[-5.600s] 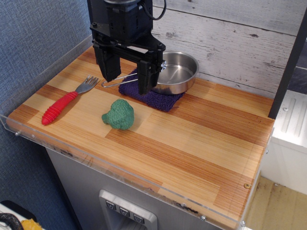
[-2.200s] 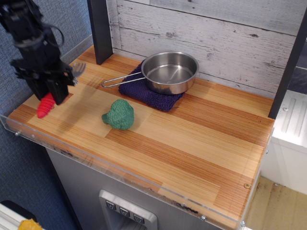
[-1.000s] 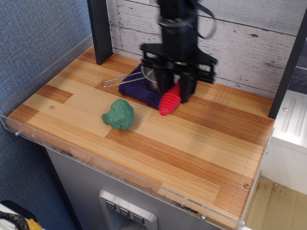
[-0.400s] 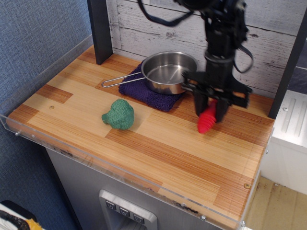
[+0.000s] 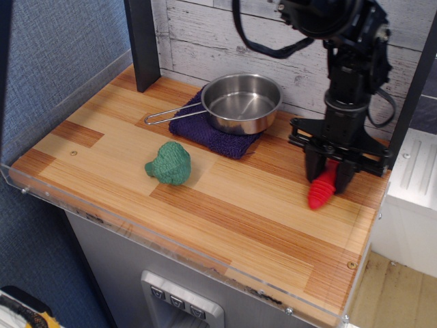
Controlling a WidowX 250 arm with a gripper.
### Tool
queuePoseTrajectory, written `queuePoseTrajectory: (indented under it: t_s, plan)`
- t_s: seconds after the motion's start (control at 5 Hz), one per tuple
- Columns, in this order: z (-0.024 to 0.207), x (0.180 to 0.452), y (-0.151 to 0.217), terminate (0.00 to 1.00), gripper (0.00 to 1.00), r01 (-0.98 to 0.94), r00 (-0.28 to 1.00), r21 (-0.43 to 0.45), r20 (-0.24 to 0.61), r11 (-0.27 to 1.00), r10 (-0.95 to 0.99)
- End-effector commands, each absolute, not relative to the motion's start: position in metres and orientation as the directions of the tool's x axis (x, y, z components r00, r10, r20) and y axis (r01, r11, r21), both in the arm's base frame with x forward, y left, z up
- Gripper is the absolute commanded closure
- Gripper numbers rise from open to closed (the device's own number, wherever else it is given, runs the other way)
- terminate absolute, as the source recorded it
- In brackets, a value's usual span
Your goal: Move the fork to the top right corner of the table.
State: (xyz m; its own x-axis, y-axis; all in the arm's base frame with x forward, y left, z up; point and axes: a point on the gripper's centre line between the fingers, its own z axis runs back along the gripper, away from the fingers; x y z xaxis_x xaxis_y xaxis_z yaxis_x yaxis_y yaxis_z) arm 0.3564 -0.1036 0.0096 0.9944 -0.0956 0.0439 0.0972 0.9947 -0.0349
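My black gripper (image 5: 330,171) is shut on the fork (image 5: 321,190) near the back right of the wooden table (image 5: 225,219). Only the ribbed red handle shows, hanging down below the fingers with its tip at or just above the planks. The tines are hidden inside the gripper. The arm reaches down from the top right of the view.
A steel pan (image 5: 243,102) with a thin wire handle sits on a dark blue cloth (image 5: 212,137) at the back middle. A green broccoli toy (image 5: 168,162) lies left of centre. A black post (image 5: 142,42) stands at the back left. A clear acrylic rim (image 5: 171,240) edges the front.
The gripper took the fork from the table's left side and carried it past the pan to the right. In the last half second it moved further right and slightly toward the front.
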Motion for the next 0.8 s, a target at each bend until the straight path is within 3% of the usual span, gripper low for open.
queuePoseTrajectory:
  t_s: [0.0, 0.4, 0.6]
  plan:
    - [0.022, 0.352, -0.094, 0.0, 0.0, 0.005, 0.999, -0.068, 0.039, 0.998, -0.002]
    - [0.08, 0.338, -0.071, 0.0, 0.0, -0.022, 0.991, -0.134, 0.127, 0.991, 0.039]
    - [0.13, 0.315, -0.066, 0.0, 0.0, 0.055, 0.98, -0.111, 0.196, 0.992, -0.033]
